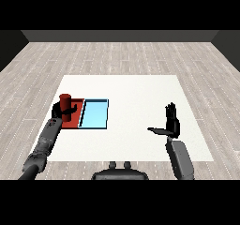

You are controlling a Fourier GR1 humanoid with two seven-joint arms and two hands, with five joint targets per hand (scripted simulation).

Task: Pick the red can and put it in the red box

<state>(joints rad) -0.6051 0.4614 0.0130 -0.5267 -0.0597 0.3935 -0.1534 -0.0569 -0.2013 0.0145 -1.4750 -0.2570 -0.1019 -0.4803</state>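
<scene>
Over the red tray [74, 121], the left hand [62, 109] curls round the red can [65, 101]. Letting go while tilted could tip it. The right hand [172, 122] is spread

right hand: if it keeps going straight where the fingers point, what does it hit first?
Nothing, as far as this view shows. The right hand is open, fingers pointing away across the bare white table; both trays and the can sit far to its left. Depth is hard to judge.
</scene>
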